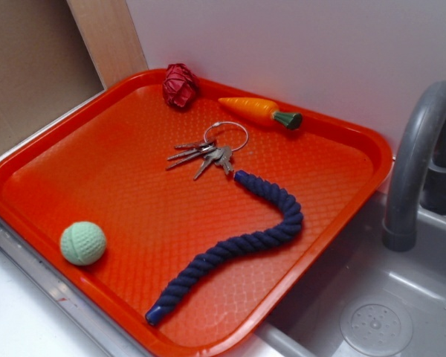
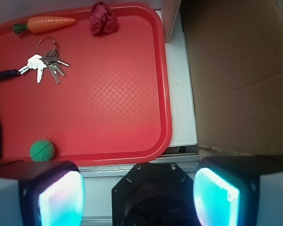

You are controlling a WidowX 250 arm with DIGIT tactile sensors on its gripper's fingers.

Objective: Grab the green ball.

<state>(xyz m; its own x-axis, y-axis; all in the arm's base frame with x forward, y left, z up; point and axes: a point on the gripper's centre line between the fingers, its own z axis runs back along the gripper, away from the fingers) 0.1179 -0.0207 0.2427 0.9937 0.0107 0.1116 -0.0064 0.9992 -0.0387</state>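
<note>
Green ball [image 1: 82, 243] resting on the orange tray [image 1: 119, 126], near its front-left corner by the exterior view, touching nothing. Just beside it, the navy rope [image 1: 238, 245]; farther back, keys [image 1: 208, 154], toy carrot [image 1: 259, 111], dark red ball [image 1: 180, 85]. Seen from the wrist: ball [image 2: 42, 150] just above the left finger [image 2: 61, 197], well left of centre. Gripper [image 2: 139, 195] spread wide, empty, hovering off the tray's edge. Likely needs shifting toward the ball's side before descending.
</note>
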